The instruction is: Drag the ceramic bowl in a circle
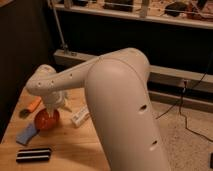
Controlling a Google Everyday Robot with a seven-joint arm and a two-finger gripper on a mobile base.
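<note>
The ceramic bowl point(46, 121) is a small glossy orange-red bowl on the left part of the wooden table point(75, 147). My gripper point(53, 111) hangs from the white arm directly over the bowl's right rim, pointing down, with its tips at the bowl. The jaws look open, and the wrist hides part of the bowl. I cannot tell whether a finger touches the rim.
A flat blue sponge point(27, 134) lies just left of the bowl. A black striped bar point(33, 155) sits near the front edge. A white packet point(80, 117) lies right of the bowl and an orange object point(34, 104) behind it. The big white arm fills the middle of the view.
</note>
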